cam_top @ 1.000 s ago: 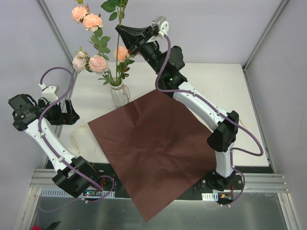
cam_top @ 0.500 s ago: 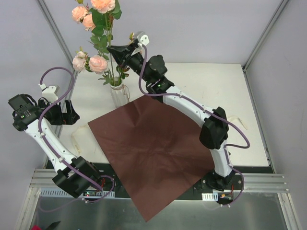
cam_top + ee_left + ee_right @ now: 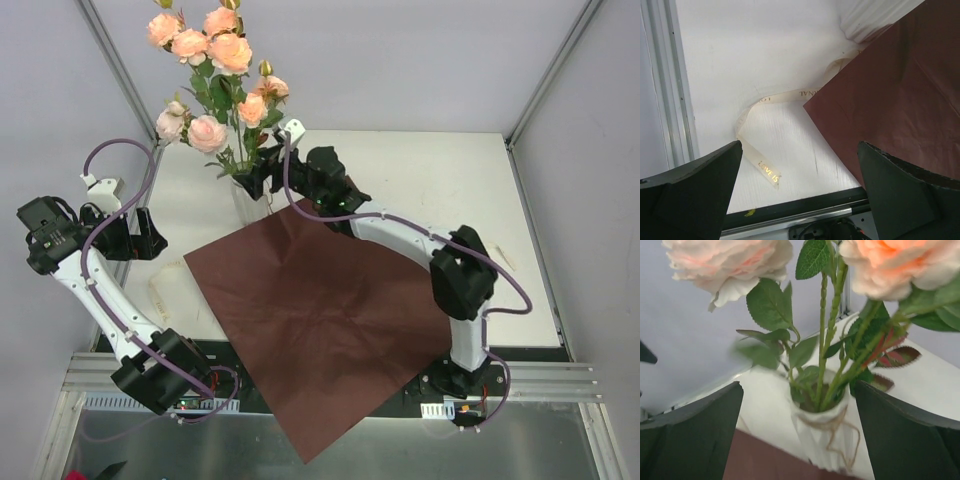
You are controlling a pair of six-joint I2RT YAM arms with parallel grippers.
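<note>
At the left edge of the worktop (image 3: 450, 180) the left jaws hung wide and empty over a cream ribbon (image 3: 765, 100) beside the corner of the brown paper (image 3: 890, 90), best kept clear of both. To the right, the vase (image 3: 822, 435) of roses (image 3: 215, 60) stood upright at the paper's far edge, the right jaws wide and empty close before the stems (image 3: 822, 340), perhaps around them. I judged that any motion there called for slow, level travel, since a finger catching a leaf or the rim could tip the vase.
</note>
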